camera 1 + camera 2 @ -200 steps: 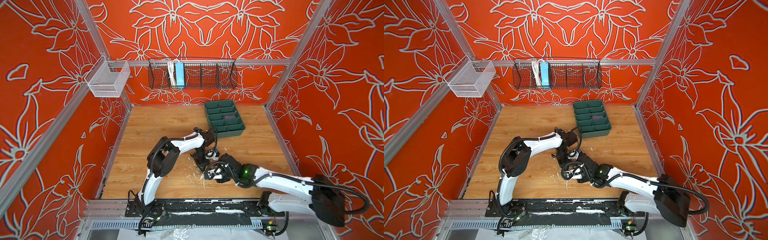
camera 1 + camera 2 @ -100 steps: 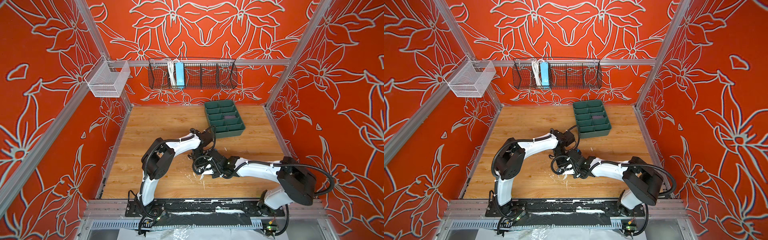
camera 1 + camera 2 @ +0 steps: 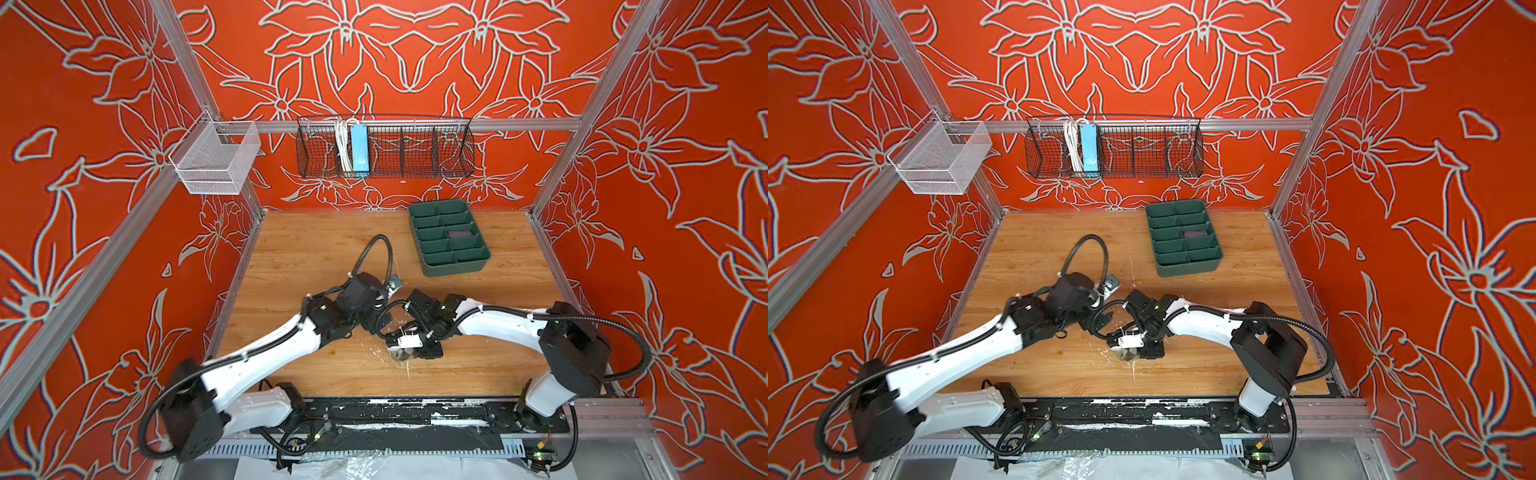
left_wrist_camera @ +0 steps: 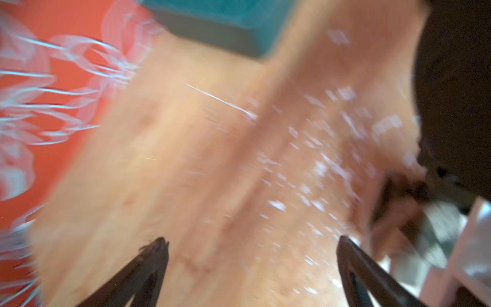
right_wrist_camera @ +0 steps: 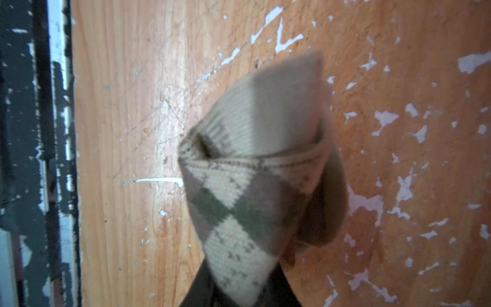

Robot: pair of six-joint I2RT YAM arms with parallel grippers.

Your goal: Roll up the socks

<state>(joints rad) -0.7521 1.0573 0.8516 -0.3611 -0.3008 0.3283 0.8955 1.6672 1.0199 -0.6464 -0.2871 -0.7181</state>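
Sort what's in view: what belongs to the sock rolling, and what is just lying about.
Job: beige argyle sock, right gripper shut on it, open left gripper.
Lying about: green tray with a dark bundle, black wire basket, blue power strip, white mesh basket.

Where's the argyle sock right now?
In both top views the argyle sock is at the front middle of the table, pinched in the right gripper.

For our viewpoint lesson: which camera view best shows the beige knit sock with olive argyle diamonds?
The right wrist view: the beige knit sock with olive argyle diamonds is large, its pattern clear. Both top views show only a small patch; the left wrist view is too blurred.
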